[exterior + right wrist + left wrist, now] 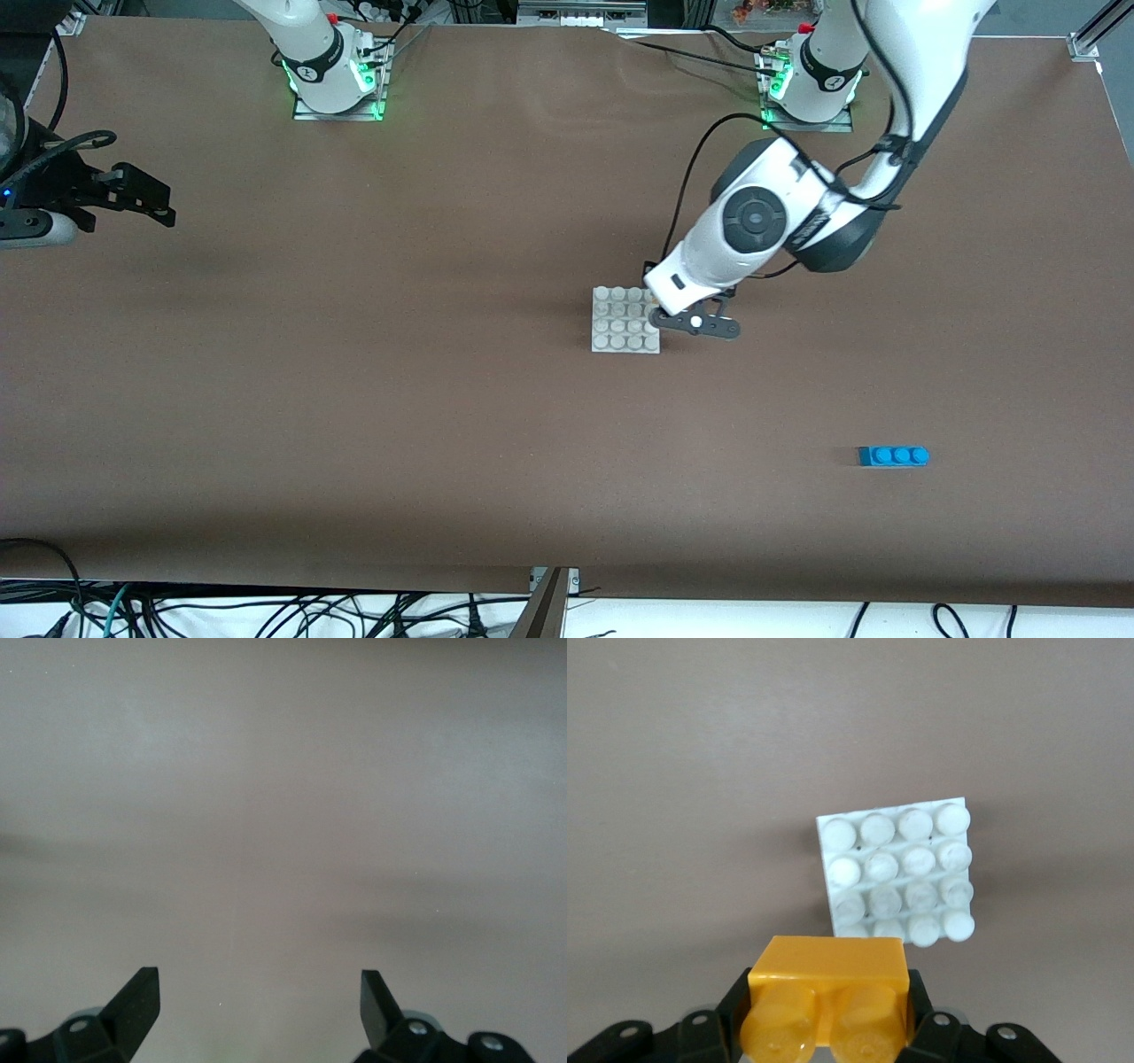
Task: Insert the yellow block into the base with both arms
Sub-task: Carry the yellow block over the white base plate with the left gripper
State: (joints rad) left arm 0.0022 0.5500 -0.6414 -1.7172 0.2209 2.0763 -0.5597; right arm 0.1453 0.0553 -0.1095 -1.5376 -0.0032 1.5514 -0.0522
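The left gripper [826, 1028] is clamped on the yellow block [828, 1005], carried in the air with its two studs facing the wrist camera, right over the edge of the white base [625, 320] toward the left arm's end. The right gripper [260, 1010] waits with jaws wide apart and nothing between them, well away from the base at the right arm's end. A blue brick [893, 455] lies nearer the front camera than the base.

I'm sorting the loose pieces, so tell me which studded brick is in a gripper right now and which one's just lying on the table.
The yellow block is clamped in the left gripper beside the base. The blue brick lies untouched, nearer the front camera.
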